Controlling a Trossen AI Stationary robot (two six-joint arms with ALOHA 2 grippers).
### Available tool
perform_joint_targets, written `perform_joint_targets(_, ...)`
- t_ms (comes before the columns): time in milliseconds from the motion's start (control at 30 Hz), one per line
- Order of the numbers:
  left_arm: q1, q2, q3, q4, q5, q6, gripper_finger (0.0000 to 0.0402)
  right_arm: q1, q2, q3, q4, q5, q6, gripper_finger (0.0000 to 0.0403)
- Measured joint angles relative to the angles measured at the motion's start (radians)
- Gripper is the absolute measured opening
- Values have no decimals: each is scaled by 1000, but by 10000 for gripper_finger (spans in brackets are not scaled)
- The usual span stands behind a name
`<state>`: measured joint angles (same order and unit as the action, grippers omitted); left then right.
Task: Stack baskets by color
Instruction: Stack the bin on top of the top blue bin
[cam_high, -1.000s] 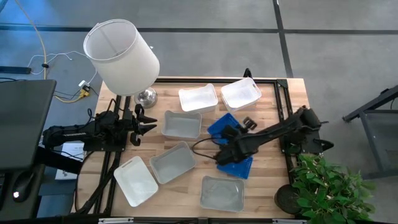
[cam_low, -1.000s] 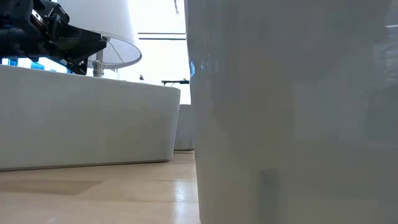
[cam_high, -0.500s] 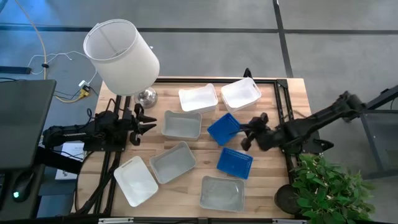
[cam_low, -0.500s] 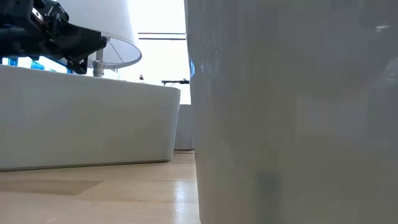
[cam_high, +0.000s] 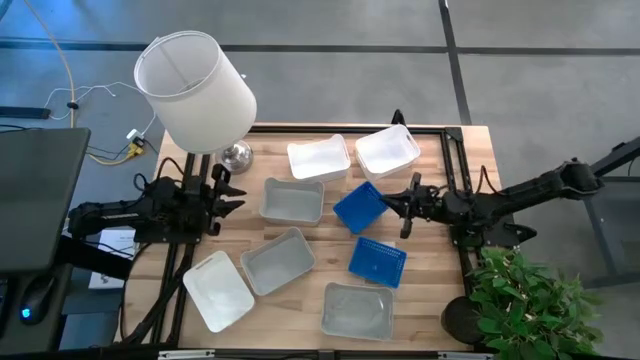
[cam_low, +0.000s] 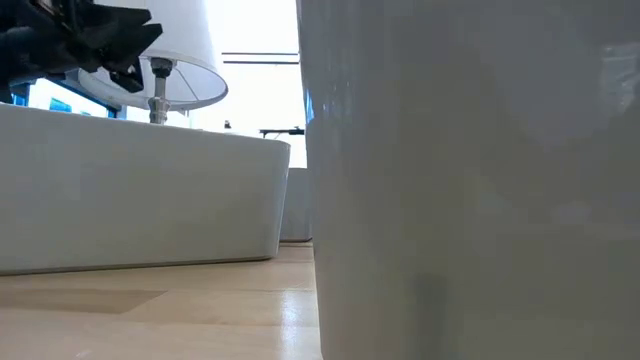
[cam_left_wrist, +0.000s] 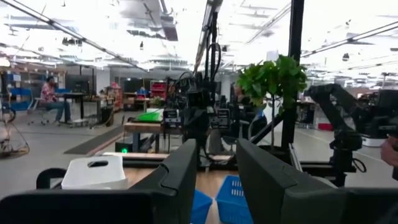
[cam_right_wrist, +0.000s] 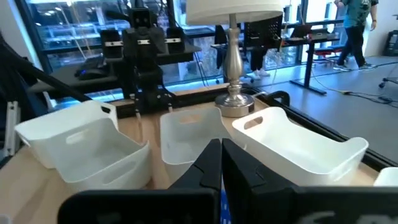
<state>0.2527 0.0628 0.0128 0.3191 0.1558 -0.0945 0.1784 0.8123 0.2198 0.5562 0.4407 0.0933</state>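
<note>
Eight baskets lay unstacked across the wooden desk as the right pincer hovered with its fingers pressed together and holding nothing, just right of a tilted blue basket near the desk's middle. A second blue basket sat flat a little nearer, apart from the first. Only two blue baskets could be made out from above; whether a third was nested in one of them could not be told.

Two white baskets stood side by side along the far edge, and a third white basket lay at the near left corner. Three pale grey baskets ran diagonally from the centre toward the near edge. The left pincer, its fingers partly apart and empty, waited at the desk's left edge beside the base of a table lamp.

No colour stack appeared complete. The blue pair looked like the step in hand. To do it well, the right pincer would likely need to open, take one wall of the tilted blue basket, lift it clear of the neighbouring grey and white ones, square it over the flat blue basket and lower it level so the rims nest rather than catch.
</note>
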Motion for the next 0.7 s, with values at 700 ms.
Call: perform_joint_targets(700,0,39,0,-1,-14,-6,101,-29,-1,53,-83,-78,-15,0)
